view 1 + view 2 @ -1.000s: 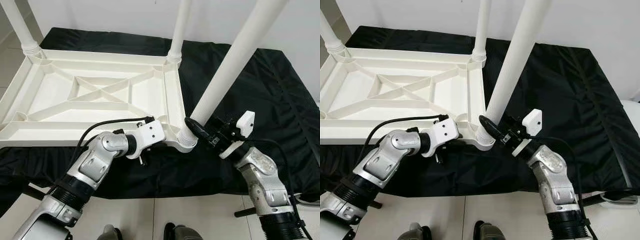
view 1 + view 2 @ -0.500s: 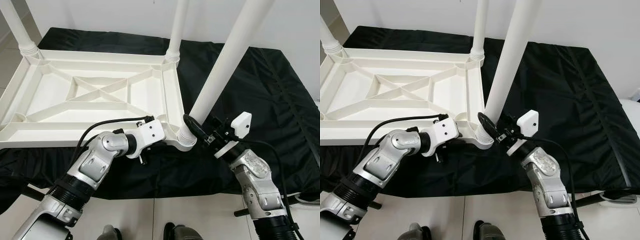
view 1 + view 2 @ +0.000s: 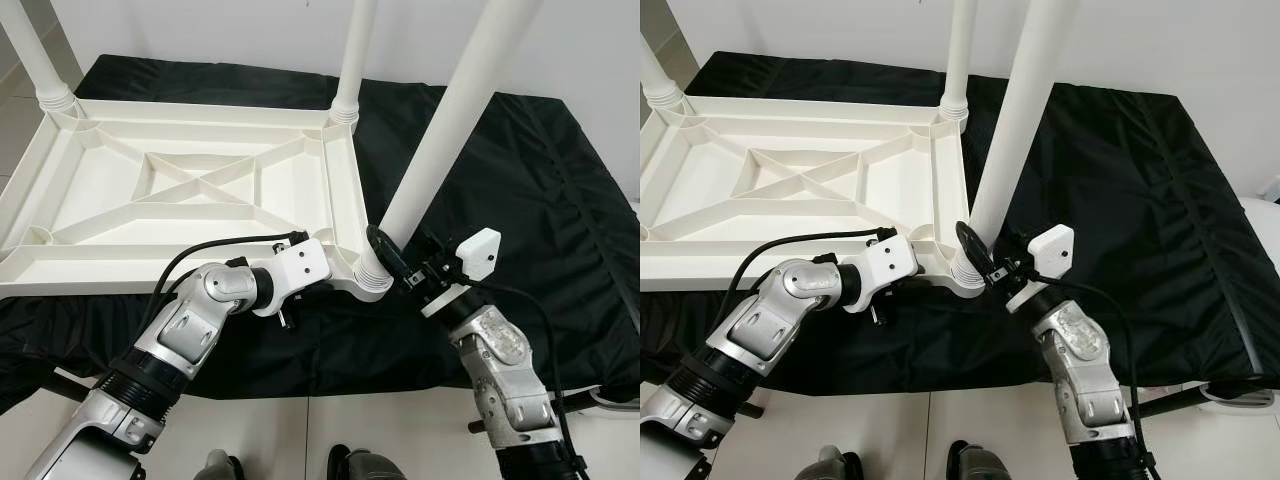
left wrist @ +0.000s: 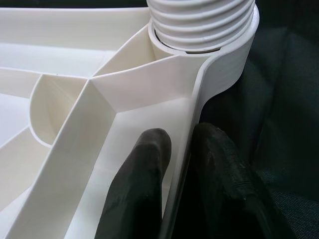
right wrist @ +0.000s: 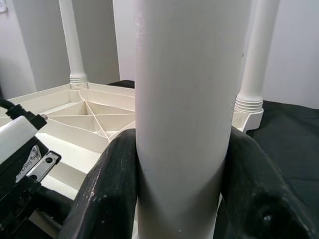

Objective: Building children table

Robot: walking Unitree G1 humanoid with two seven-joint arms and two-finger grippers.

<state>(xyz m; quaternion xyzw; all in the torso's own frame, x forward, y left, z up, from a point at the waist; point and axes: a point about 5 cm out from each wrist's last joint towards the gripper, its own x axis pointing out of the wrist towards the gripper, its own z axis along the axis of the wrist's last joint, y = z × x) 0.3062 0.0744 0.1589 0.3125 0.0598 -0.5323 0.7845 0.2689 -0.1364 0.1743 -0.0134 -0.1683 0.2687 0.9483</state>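
A white plastic table top point(image 3: 190, 190) lies upside down on a black cloth. My left gripper point(image 4: 182, 137) is shut on its near rim point(image 4: 192, 114), one finger inside and one outside, just beside the ribbed corner socket point(image 3: 370, 283). A long white leg point(image 3: 440, 130) rises from that socket, leaning to the right. My right gripper point(image 3: 385, 255) is shut on this leg just above its threaded base, with black fingers point(image 5: 107, 194) on both sides of the tube point(image 5: 187, 99). Two more legs point(image 3: 352, 60) point(image 3: 35, 55) stand in the far corners.
The black cloth point(image 3: 540, 180) covers a low platform and lies bare to the right of the table top. The near left corner socket point(image 3: 35, 235) holds no leg. A white wall runs behind, pale floor tiles point(image 3: 400, 430) in front, with my feet at the bottom edge.
The near right leg has tipped to the left and stands more upright. My right wrist has moved left, closer to the socket. The left arm has not moved.
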